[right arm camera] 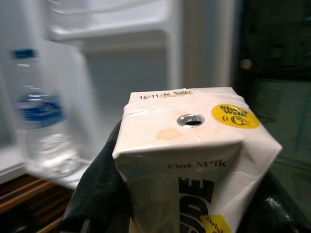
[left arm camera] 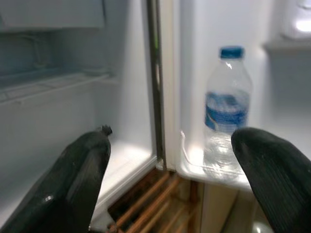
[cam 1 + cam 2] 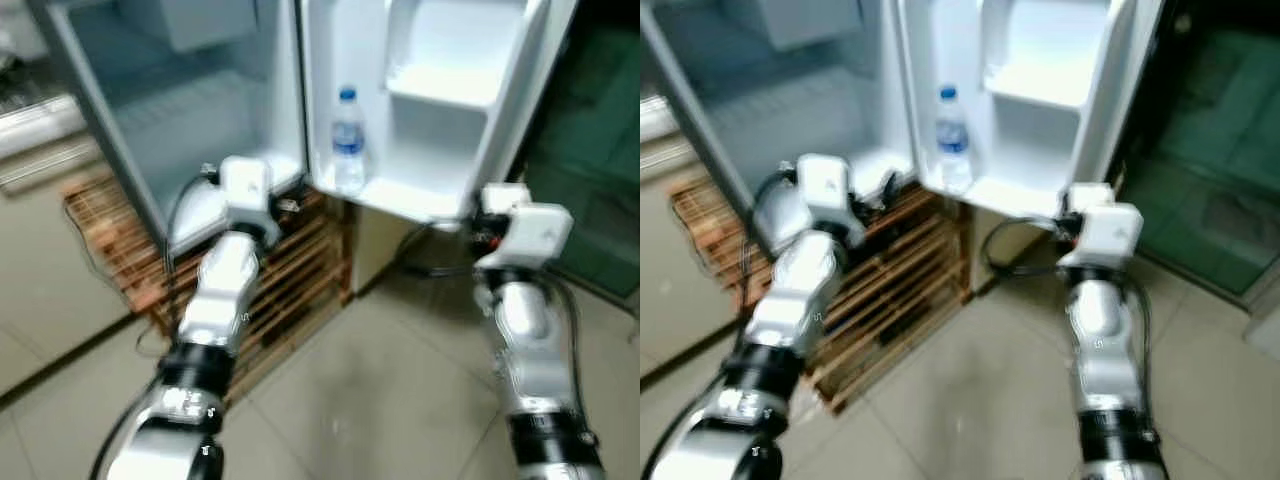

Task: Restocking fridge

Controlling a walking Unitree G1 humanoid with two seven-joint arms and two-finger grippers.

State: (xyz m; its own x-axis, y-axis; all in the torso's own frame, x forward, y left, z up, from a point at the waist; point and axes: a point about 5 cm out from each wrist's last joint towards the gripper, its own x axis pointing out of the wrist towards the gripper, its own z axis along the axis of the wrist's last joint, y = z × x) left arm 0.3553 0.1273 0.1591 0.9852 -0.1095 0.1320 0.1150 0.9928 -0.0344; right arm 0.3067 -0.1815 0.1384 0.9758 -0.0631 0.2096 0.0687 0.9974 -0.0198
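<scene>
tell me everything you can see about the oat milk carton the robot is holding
The cream-coloured cardboard oat milk carton is held in the right hand, with a black finger pressed against each side. Its top faces the wrist camera and has a small round opening, a yellow "Shake Well" sticker and a printed date along the top fold. "Oat Milk" and large black letters run down its front, above a yellow label near the lower edge. It is in the air before the open white fridge door, touching nothing but the fingers.

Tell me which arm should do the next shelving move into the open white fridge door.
Right, I'd say. The right gripper is shut on the cream oat milk carton, facing the white door shelf beside the clear water bottle with blue cap. The left gripper is open and holds nothing.
</scene>
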